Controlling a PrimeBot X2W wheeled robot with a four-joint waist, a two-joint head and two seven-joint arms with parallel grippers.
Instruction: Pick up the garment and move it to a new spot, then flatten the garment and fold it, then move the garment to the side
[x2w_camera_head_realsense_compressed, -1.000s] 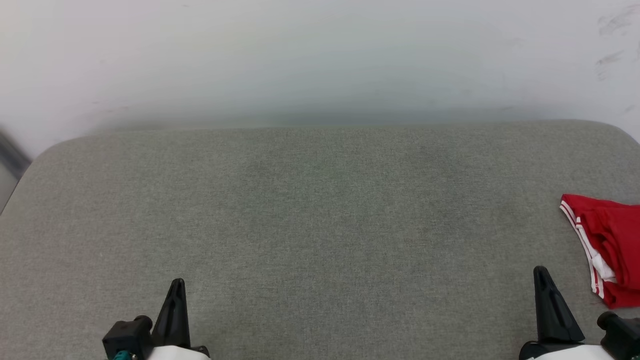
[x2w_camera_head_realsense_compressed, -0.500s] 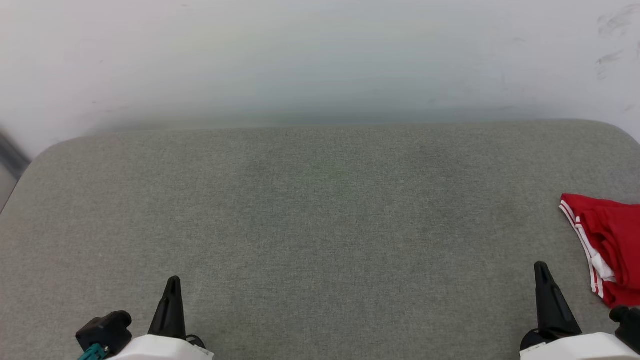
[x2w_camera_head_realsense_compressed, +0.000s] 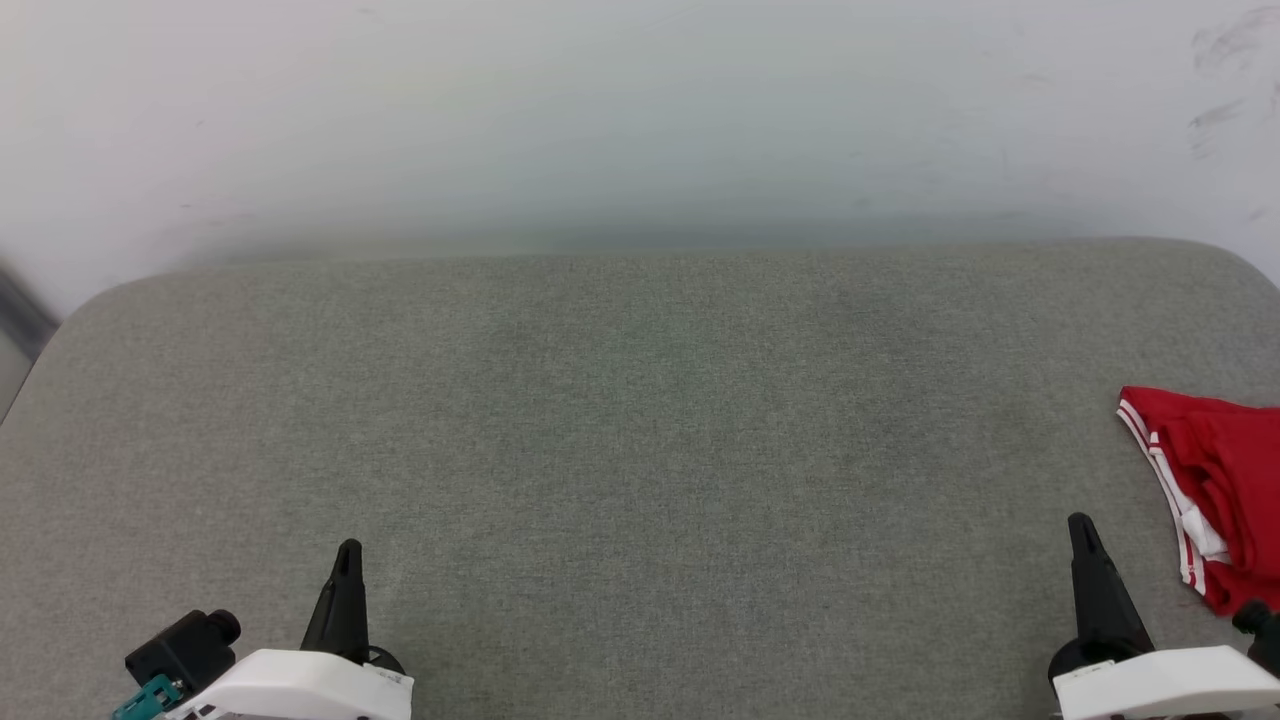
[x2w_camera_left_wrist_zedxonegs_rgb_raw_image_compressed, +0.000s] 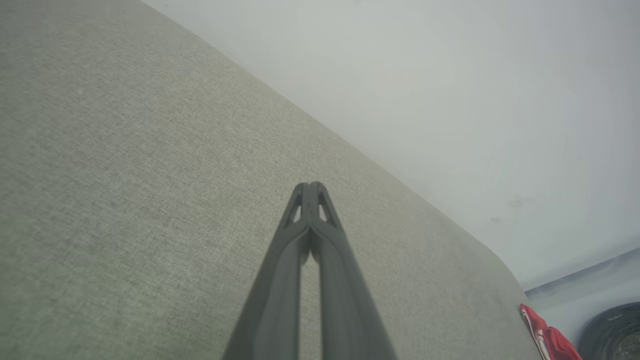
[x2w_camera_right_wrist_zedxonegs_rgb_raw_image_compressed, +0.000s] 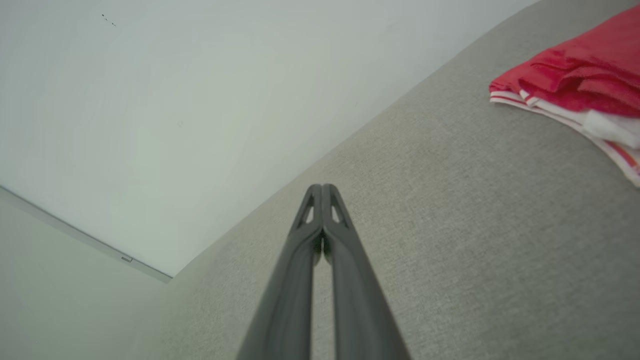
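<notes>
Since the garment lies apparently folded at the bench's right edge, the left claw and right claw hang pressed together, empty.

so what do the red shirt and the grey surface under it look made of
The red garment with white striped trim looks like soft, matte knit cloth, going by its limp folds. The grey round-cornered surface seems covered in coarse woven fabric: heathered weave, no shine.
</notes>
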